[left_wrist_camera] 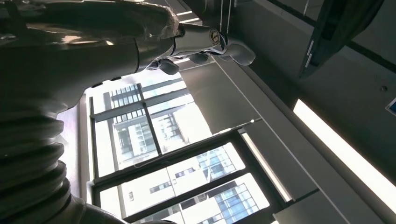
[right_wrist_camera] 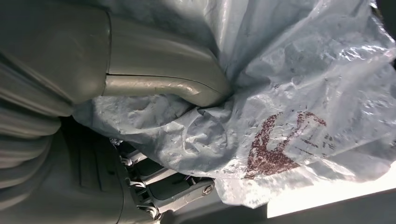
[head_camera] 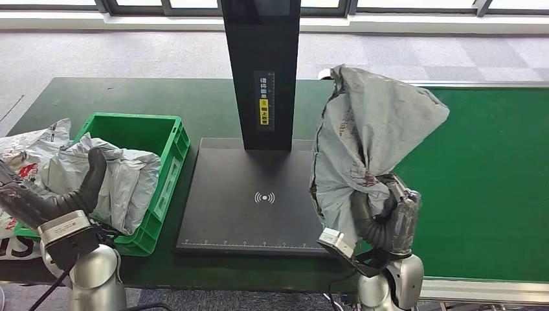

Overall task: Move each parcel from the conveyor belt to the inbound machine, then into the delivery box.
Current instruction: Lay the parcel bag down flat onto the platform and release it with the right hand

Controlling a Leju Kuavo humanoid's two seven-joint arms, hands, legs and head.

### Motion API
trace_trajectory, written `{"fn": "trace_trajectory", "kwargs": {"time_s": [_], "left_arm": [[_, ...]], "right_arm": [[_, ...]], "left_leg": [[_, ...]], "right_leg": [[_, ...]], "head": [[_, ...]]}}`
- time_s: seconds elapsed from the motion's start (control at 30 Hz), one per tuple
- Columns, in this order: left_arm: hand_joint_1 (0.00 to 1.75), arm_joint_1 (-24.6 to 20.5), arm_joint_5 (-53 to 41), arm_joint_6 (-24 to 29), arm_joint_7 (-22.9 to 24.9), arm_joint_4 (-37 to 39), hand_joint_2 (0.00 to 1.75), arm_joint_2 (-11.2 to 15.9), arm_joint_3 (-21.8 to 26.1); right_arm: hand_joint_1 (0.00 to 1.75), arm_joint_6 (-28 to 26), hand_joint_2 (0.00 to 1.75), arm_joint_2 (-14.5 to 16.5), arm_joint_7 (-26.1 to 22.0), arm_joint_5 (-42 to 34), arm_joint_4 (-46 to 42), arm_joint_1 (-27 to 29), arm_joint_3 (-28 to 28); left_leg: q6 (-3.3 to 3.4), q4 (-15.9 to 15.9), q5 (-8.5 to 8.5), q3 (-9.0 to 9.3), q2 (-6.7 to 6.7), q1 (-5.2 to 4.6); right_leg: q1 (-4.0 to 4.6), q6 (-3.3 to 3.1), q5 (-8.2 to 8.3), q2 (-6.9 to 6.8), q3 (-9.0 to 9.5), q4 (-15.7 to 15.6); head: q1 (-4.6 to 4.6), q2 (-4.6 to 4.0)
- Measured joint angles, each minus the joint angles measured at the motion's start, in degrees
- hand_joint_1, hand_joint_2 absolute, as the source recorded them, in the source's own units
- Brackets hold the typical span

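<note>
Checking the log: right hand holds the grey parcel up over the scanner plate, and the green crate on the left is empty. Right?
Not quite. The green crate is not empty: the head view shows crumpled grey parcels already in it. The rest stands: the right hand grips the grey parcel, lifted by the right edge of the scanner plate.

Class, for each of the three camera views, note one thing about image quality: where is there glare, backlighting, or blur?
Head view: even, soft light, sharp throughout; mild sheen on the grey parcel held by the right hand. Left wrist view: strongly backlit, bright windows leaving the left hand a dark silhouette. Right wrist view: very close, parcel plastic shows specular glare, with an overexposed strip at one edge.
</note>
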Motion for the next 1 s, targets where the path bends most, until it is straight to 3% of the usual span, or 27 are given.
{"fn": "trace_trajectory", "kwargs": {"time_s": [0.13,0.4,0.43,0.53,0.57,0.7,1.0], "left_arm": [[0.0,-0.22,-0.93,0.0,0.0,2.27,1.75,0.0,-1.33],[0.0,-0.8,-2.56,0.0,0.0,5.18,1.75,-0.11,-2.99],[0.0,-0.87,-2.76,0.0,0.0,5.49,1.75,-0.14,-3.2],[0.0,-1.03,-3.09,0.0,0.0,6.13,1.75,-0.16,-3.71],[0.0,-1.06,-3.16,0.0,0.0,6.3,1.75,-0.17,-3.79],[0.0,-1.17,-3.51,0.0,0.0,6.98,1.75,-0.19,-3.97],[0.0,-1.28,-4.02,0.0,0.0,7.9,1.75,-0.2,-3.99]], "right_arm": [[1.75,0.08,1.75,-0.01,5.75,7.02,6.36,-1.46,3.28],[1.7,0.04,1.75,0.41,12.42,8.98,20.29,-7.88,5.8],[1.41,0.04,1.75,0.58,13.72,9.38,22.31,-9.19,6.02],[0.14,0.04,1.75,1.2,16.22,9.89,27.74,-12.72,6.45],[0.0,0.03,1.75,1.38,16.99,10.05,29.36,-13.69,6.55],[0.0,0.02,0.0,1.81,19.35,10.12,35.16,-17.03,6.86],[0.0,-0.02,0.0,1.92,16.04,4.85,41.38,-20.22,6.92]], "left_leg": [[-0.01,0.0,0.02,-0.02,-0.04,0.03],[-0.01,0.0,0.03,-0.03,-0.02,0.04],[-0.01,0.01,0.03,-0.03,-0.02,0.04],[-0.03,0.01,0.04,-0.01,-0.01,0.04],[-0.03,0.01,0.05,-0.01,-0.01,0.04],[-0.04,0.01,0.05,-0.01,-0.01,0.04],[-0.04,0.01,0.05,-0.03,-0.01,0.04]], "right_leg": [[0.01,0.0,0.0,-0.03,0.02,0.0],[0.01,0.0,0.01,-0.01,0.0,0.01],[0.01,-0.01,0.01,0.0,-0.01,0.01],[0.01,-0.01,0.04,0.0,-0.01,0.01],[0.02,-0.01,0.04,0.0,-0.01,0.01],[0.02,-0.01,0.04,0.01,-0.02,0.01],[0.02,-0.01,0.04,0.0,-0.03,0.01]], "head": [[0.0,0.0],[0.0,0.0],[0.0,0.0],[0.0,0.0],[0.0,0.0],[0.0,0.0],[0.0,0.0]]}}
